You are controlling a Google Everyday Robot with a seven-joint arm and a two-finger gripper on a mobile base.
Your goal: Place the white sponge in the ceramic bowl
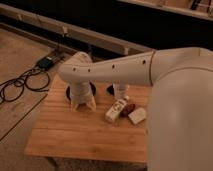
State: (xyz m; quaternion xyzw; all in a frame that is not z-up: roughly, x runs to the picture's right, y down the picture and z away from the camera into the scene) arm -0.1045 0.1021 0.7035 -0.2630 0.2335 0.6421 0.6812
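the robot's pale arm [115,67] reaches from the right across a wooden table [75,134] and bends down at the wrist, so that the gripper [83,105] points downward over the ceramic bowl [68,93], whose dark rim shows on either side of the wrist. the gripper's fingers stand spread apart and released, with nothing between them. the white sponge [137,116] lies flat on the table near its right edge, well apart from the bowl and untouched. just to its left sits a small reddish-brown object [129,108], and beside that a longer white box with dark markings [116,110], set at an angle. a tall white cup [120,90] stands behind the box, partly hidden by the arm. black cables [20,82] trail over the floor to the left of the table.
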